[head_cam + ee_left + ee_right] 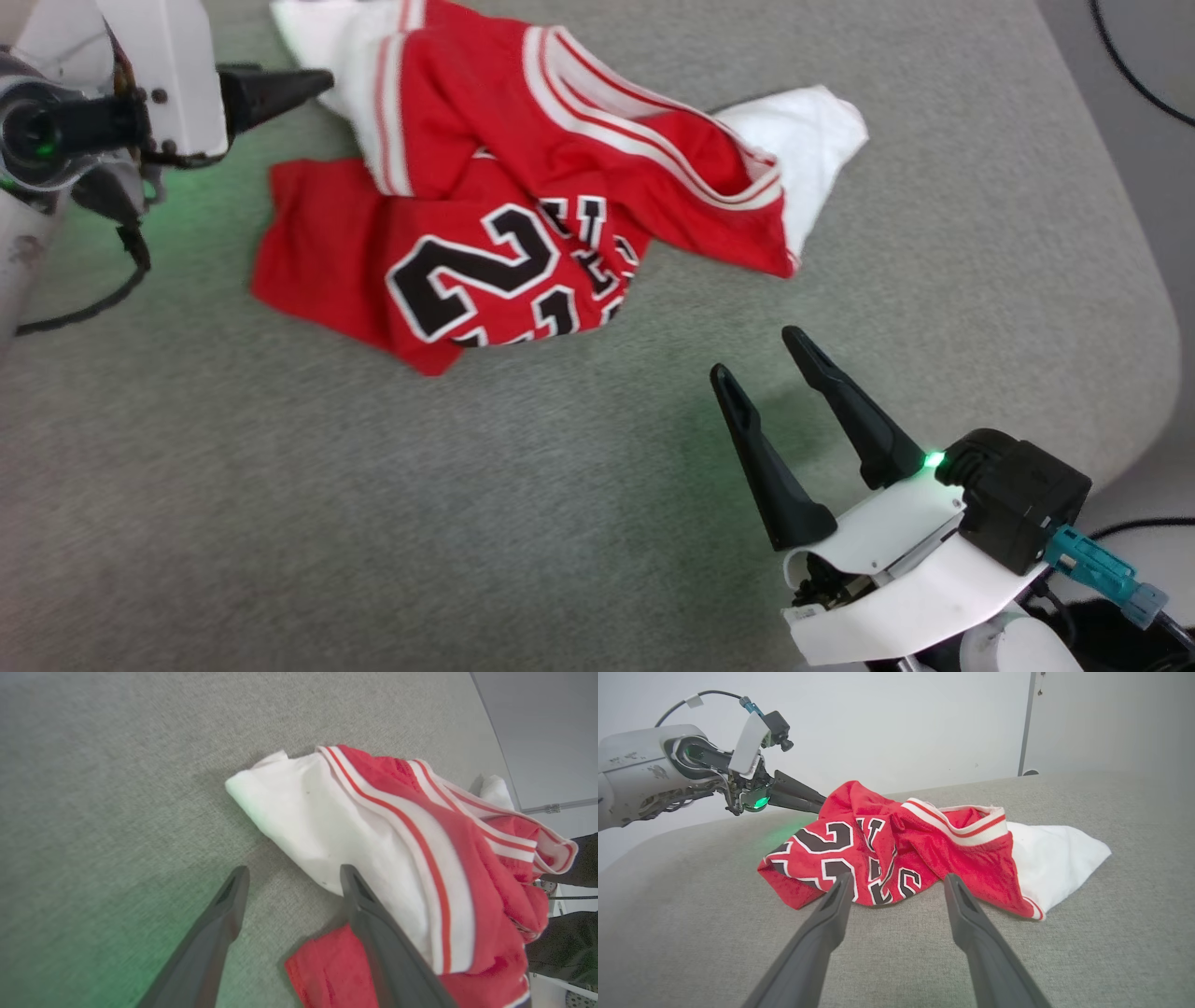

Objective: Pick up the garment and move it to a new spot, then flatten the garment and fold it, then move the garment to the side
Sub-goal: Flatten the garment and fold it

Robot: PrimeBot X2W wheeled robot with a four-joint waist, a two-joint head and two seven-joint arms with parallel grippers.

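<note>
while crumpled mesh garment (448,121) lies on grey woven surface (280,513), left claw (292,872) apart, right claw (756,355) apart

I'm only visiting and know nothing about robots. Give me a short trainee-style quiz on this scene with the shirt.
1. True or false: the right gripper is gripping the shirt.
2. How does the shirt lie? A) spread flat B) crumpled C) neatly folded
3. Fill in: the left gripper has its open fingers pointing at the shirt's ___ sleeve.
Key: 1 false, it is open and apart from it; 2 B; 3 white.
</note>
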